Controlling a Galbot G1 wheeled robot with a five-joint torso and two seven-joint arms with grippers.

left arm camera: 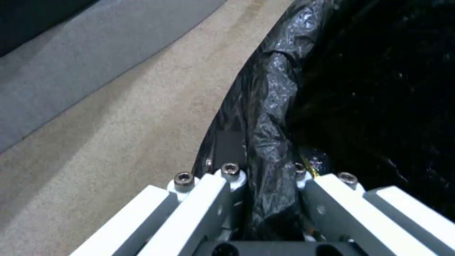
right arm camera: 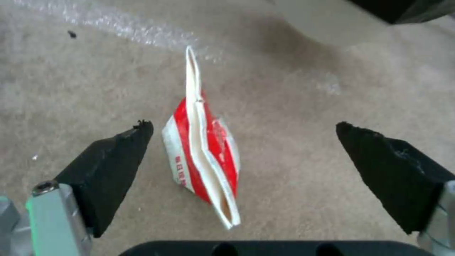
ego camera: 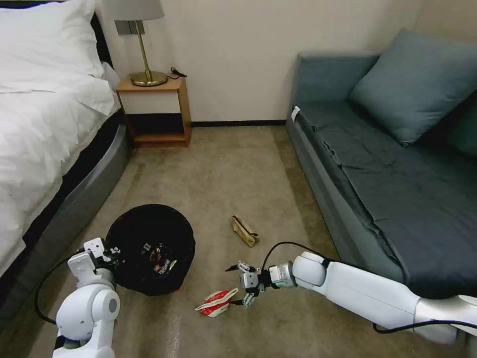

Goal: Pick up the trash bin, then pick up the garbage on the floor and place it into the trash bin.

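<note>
Now: right gripper [right arm camera: 244, 140] spread wide, hovering just over red-and-white carton [right arm camera: 204, 156] beside trash bin [ego camera: 151, 248]. Left gripper [left arm camera: 268, 192] clamped on bin's bag-lined rim.

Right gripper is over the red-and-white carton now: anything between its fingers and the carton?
Nothing visible. The right gripper is open, its fingers either side of the red-and-white carton, bare carpet between. The left gripper holds the trash bin rim.
</note>
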